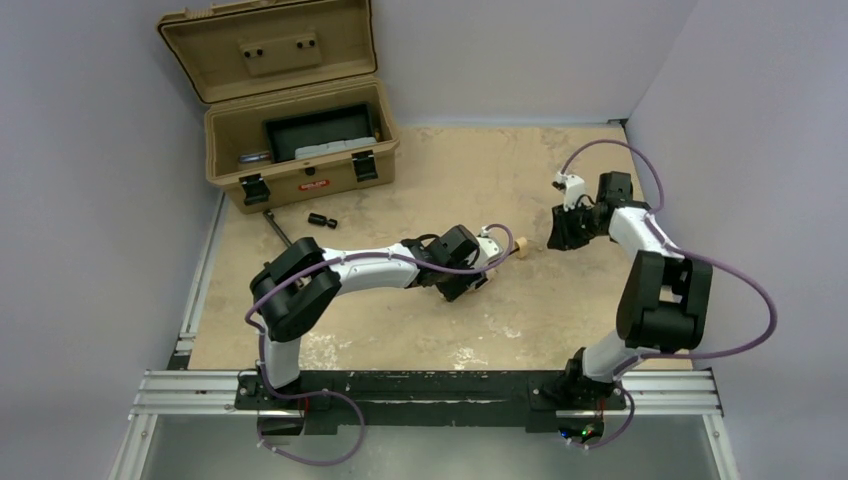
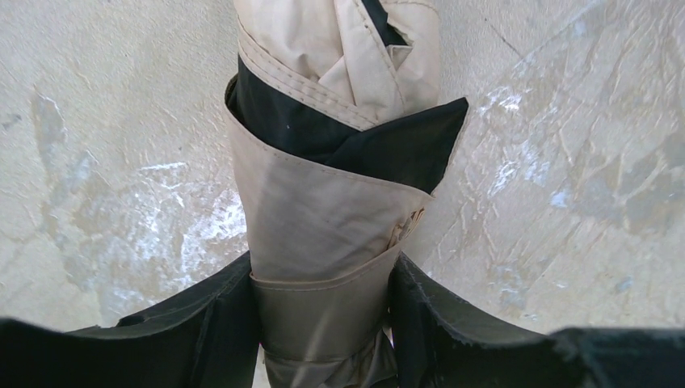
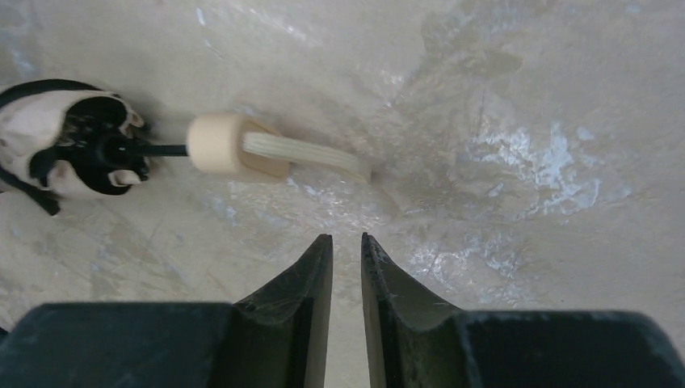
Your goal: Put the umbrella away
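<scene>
The umbrella [image 2: 323,218] is a rolled beige bundle with dark folds, lying on the table's middle. My left gripper [image 2: 323,263] is shut on the bundle, one finger on each side of the fabric; in the top view the gripper [image 1: 470,262] covers most of it. The pale wooden handle [image 1: 522,243] sticks out to the right, and it also shows in the right wrist view [image 3: 242,148] on a thin dark shaft. My right gripper [image 3: 346,237] is empty, its jaws nearly together with a narrow gap, just right of the handle and apart from it.
An open tan hard case [image 1: 300,150] stands at the back left with its lid up and a black tray inside. A small black cylinder [image 1: 321,220] and a dark rod [image 1: 278,225] lie in front of it. Walls close in on both sides.
</scene>
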Tool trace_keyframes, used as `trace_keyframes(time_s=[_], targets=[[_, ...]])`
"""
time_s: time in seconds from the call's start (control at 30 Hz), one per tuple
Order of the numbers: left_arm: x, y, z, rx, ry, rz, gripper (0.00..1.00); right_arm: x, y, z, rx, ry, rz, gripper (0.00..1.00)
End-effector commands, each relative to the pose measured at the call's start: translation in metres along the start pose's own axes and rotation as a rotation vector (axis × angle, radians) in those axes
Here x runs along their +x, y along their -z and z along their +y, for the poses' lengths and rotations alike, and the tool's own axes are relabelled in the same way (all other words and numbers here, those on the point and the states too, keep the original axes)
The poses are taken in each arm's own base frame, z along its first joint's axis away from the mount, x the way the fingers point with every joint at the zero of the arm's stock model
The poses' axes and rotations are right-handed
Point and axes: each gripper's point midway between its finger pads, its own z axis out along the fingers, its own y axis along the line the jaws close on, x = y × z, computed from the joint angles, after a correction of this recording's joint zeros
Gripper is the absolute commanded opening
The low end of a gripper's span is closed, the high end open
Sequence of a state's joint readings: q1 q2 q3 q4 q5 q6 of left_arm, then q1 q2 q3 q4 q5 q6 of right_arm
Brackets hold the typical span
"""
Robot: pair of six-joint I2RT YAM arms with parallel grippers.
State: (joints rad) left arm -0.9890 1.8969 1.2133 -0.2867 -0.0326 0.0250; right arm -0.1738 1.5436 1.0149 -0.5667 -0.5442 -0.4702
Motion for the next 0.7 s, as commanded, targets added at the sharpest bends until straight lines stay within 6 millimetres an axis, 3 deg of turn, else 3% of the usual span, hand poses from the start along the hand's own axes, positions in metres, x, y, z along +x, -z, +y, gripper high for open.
trace_keyframes(time_s=[0.0,0.2,0.33,0.4,0.47,0.57,0.67], targets=[[0.021,-0.004,-0.024,0.074,0.186,0.076,0.09,-0.004,-0.007,-0.031,0.117,-0.041,0.034,0.17],[0.022,-0.008,-0.027,0.086,0.201,0.078,0.08,-0.023,-0.026,-0.057,0.187,-0.035,0.025,0.14],[0.024,-0.01,-0.027,0.086,0.202,0.088,0.08,-0.028,-0.051,-0.04,0.112,0.032,0.05,0.14],[0.024,-0.011,-0.027,0.086,0.2,0.09,0.08,-0.022,-0.065,-0.011,0.028,0.085,0.09,0.14],[0.024,-0.012,-0.027,0.084,0.2,0.091,0.08,-0.011,-0.077,0.037,-0.127,0.172,0.142,0.13],[0.021,-0.012,-0.027,0.085,0.201,0.087,0.08,0.0,-0.079,0.104,-0.325,0.273,0.171,0.11],[0.017,-0.012,-0.028,0.09,0.199,0.082,0.08,-0.007,-0.071,0.134,-0.425,0.304,0.134,0.11]])
